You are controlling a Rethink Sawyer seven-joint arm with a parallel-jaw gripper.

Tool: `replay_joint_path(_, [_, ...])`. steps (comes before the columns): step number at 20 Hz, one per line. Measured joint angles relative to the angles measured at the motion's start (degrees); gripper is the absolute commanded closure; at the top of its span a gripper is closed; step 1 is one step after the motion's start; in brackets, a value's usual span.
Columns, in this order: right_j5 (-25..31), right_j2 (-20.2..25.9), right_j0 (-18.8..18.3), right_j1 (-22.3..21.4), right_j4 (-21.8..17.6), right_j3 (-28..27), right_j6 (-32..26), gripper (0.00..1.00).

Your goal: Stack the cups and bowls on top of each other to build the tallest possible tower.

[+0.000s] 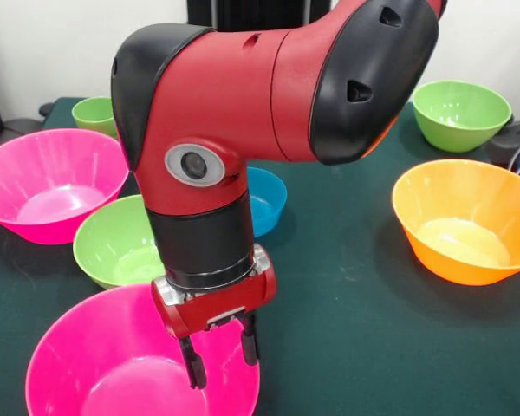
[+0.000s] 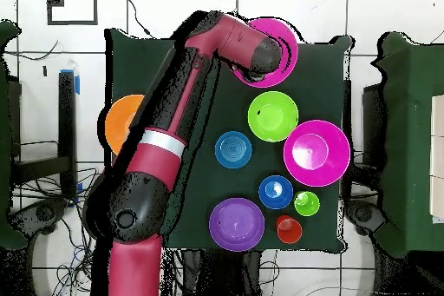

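Observation:
My gripper (image 1: 220,355) is open and empty, its fingertips (image 1: 194,374) hanging just inside the near big pink bowl (image 1: 113,373), close to its right rim. That bowl also shows in the overhead view (image 2: 284,36), half under my wrist. The second big pink bowl (image 1: 52,182) (image 2: 316,152), a green bowl (image 1: 113,247) (image 2: 273,116), a small blue bowl (image 1: 267,201) (image 2: 233,149) and the big orange bowl (image 1: 468,221) (image 2: 120,123) all stand apart. Another green bowl (image 1: 459,113) stands at the back. The purple bowl (image 2: 236,223), second blue bowl (image 2: 276,192), light-green cup (image 2: 306,203) (image 1: 94,113) and red tumbler (image 2: 289,229) stand near my base.
The table (image 1: 355,321) has a dark green cloth. A dark device (image 1: 516,143) sits at its right edge beside the back green bowl. My arm (image 2: 165,145) crosses over the table and hides part of the orange bowl from above.

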Motion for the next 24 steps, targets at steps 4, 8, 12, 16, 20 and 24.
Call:
replay_joint_path(4, [-0.01, -0.03, 0.09, -0.07, -0.02, 0.29, 0.00, 0.00])
replay_joint_path(8, [-0.55, -0.03, 0.48, -0.50, -0.06, 1.69, 0.00, 0.00])
replay_joint_path(12, [-0.67, -0.02, 0.72, -0.48, -0.05, 2.10, 0.00, 0.00])
replay_joint_path(16, [-0.67, 0.04, 1.19, -0.44, -0.01, 2.32, 0.00, 0.00])
replay_joint_path(20, [-0.67, 0.29, 1.90, -0.41, -0.01, 2.93, 0.00, 0.00])
replay_joint_path(24, [-0.67, 0.51, 2.33, -0.23, 0.00, 3.15, 0.00, 0.00])
